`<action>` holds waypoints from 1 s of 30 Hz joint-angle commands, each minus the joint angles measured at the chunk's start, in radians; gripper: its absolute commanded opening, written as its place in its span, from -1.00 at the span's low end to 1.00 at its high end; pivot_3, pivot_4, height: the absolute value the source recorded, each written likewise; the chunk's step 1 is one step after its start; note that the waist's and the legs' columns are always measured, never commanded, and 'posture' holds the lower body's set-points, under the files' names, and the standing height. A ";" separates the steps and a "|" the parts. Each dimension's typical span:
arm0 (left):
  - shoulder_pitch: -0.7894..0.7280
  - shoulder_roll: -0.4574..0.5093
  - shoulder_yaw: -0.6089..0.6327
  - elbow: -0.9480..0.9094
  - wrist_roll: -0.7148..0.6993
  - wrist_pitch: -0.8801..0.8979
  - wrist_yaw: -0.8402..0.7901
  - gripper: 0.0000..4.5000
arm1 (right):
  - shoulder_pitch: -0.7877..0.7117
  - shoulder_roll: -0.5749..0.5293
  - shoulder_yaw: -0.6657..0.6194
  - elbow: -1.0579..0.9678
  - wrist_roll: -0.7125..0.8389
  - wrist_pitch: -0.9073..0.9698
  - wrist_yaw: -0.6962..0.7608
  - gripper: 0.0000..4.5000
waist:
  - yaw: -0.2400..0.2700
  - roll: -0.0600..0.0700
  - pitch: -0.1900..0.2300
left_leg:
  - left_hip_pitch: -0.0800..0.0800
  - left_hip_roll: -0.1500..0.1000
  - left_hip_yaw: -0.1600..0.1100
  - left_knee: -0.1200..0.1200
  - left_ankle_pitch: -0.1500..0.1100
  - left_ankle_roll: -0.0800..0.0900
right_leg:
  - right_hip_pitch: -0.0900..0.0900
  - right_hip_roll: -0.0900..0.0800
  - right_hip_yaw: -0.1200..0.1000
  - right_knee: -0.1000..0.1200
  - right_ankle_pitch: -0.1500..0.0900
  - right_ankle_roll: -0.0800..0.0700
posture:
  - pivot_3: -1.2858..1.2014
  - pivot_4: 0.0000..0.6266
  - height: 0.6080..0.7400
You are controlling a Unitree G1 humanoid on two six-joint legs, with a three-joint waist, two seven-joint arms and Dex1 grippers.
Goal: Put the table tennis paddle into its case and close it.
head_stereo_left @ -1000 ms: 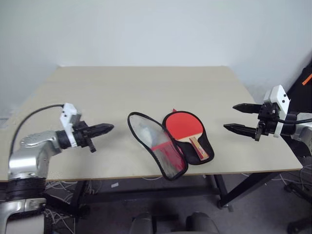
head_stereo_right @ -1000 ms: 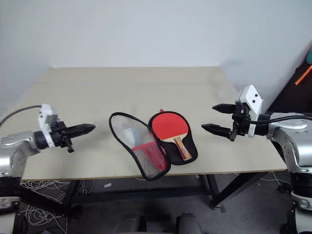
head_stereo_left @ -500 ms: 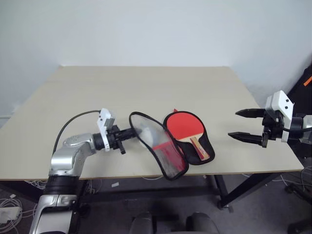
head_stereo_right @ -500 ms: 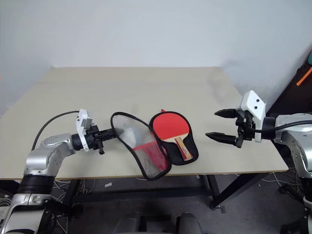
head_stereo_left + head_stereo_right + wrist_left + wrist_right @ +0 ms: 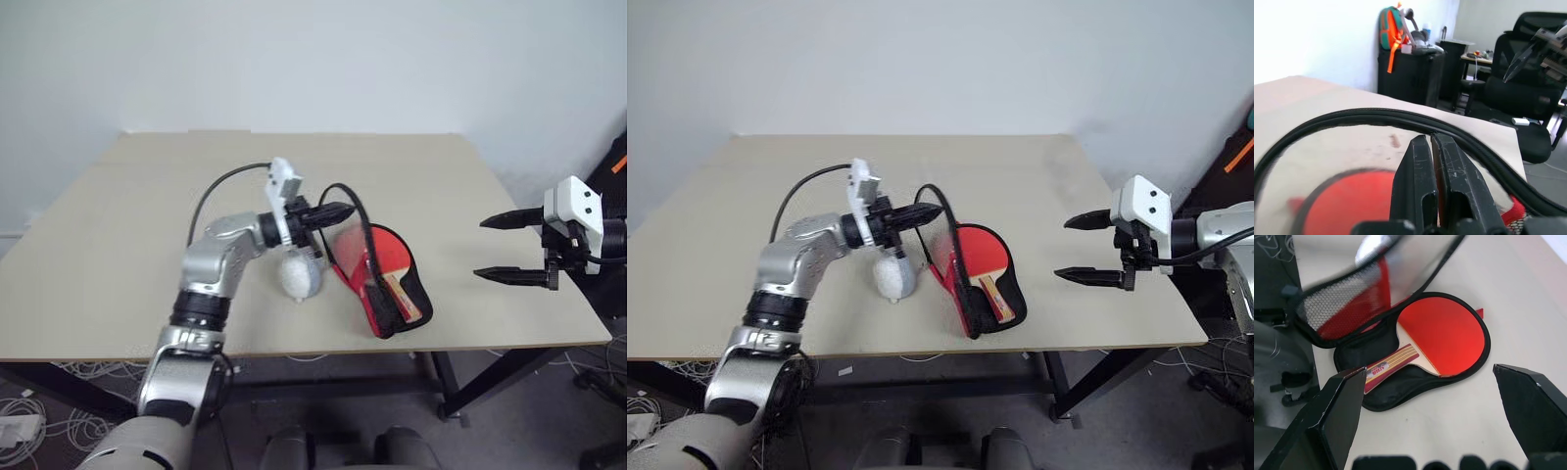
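The paddle [image 5: 1442, 335] already lies in the case [image 5: 1400, 387] on the desk [image 5: 147, 215]; the left claw [image 5: 338, 210], pressed together, props the flap [image 5: 942, 257] half raised, the right claw [image 5: 509, 248] hangs spread nearby, and folding and zipping remain.

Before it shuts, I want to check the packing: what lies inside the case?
The table tennis paddle lies on the black lining of the case, red face up. The raised flap hides part of it from the head.
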 commanded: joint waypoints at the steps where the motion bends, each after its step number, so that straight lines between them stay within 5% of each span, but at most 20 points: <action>1: -0.041 -0.027 0.008 0.038 0.028 -0.007 0.066 -0.99 | -0.030 -0.017 -0.022 -0.002 0.005 -0.010 0.009 1.00 | -0.002 0.000 0.000 | 0.000 0.000 0.000 0.000 0.000 0.000 | 0.000 0.000 0.000 0.000 0.000 0.000 | 0.03 -1.00 1.00; 21: 0.277 0.018 0.156 -0.425 -0.366 0.614 0.164 -0.99 | -0.015 0.011 -0.014 -0.028 0.010 0.018 -0.018 1.00 | -0.003 0.000 0.000 | 0.002 0.000 0.001 -0.001 0.000 0.000 | 0.000 0.001 0.003 0.001 0.000 0.000 | 0.03 -1.00 1.00; 24: 0.320 -0.008 0.139 -0.445 -0.365 0.620 0.201 -0.74 | -0.012 0.019 -0.012 -0.042 0.016 0.028 -0.024 1.00 | 0.000 0.000 0.000 | 0.002 0.000 0.001 0.000 0.000 0.000 | 0.000 0.001 0.003 0.001 0.000 0.000 | 0.03 -1.00 1.00; 30: 0.371 -0.045 0.106 -0.516 -0.384 0.661 0.261 0.17 | 0.008 0.024 -0.019 -0.067 0.024 0.042 -0.037 1.00 | 0.008 0.000 0.000 | 0.002 0.000 0.001 0.000 0.000 0.000 | 0.000 0.001 0.003 0.001 -0.001 -0.001 | 0.03 -1.00 1.00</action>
